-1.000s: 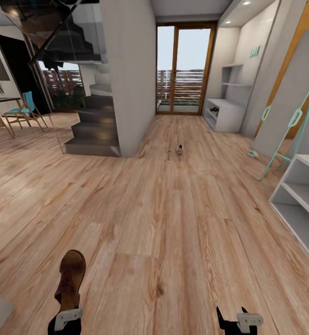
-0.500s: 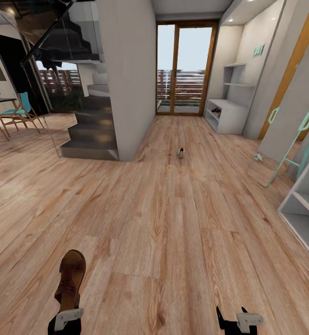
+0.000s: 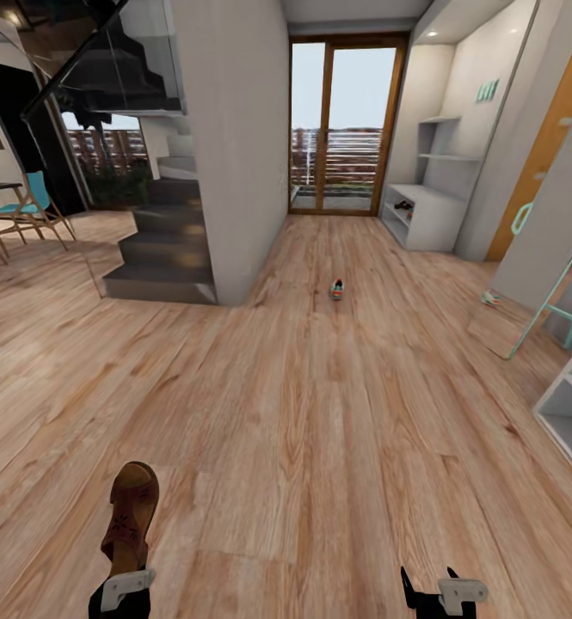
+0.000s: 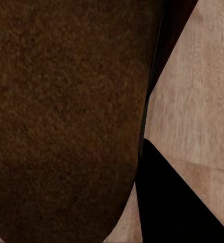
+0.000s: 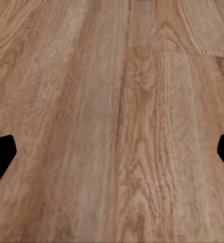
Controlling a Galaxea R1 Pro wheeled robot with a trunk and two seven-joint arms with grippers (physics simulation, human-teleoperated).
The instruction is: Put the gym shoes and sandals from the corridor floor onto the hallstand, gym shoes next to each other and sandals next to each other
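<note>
Camera and base have advanced and swung slightly left since the earlier frames: the white shelf unit [image 3: 569, 413] at near right has slid toward the frame edge, while both arms keep their place in the head view. Left gripper [image 3: 122, 589] stays clamped on a sandal [image 3: 131, 511], held above the floor [image 3: 303, 413] at near left; the left wrist view shows brown leather [image 4: 66, 116] close against the lens. Right gripper [image 3: 436, 593] hangs with fingers apart, holding nothing, bare planks [image 5: 112, 121] beneath it. One gym shoe [image 3: 336, 290] lies mid-corridor, well ahead. A shoe's reflection shows at far right in a leaning mirror. Hallstand [image 3: 423, 211] stands far right beside the glass door; something dark rests on it, too small to name.

Assessment: transport step, sandal in carriage toward the hallstand. Next move calls for continued driving, then lowering the sandal onto a shelf.
</note>
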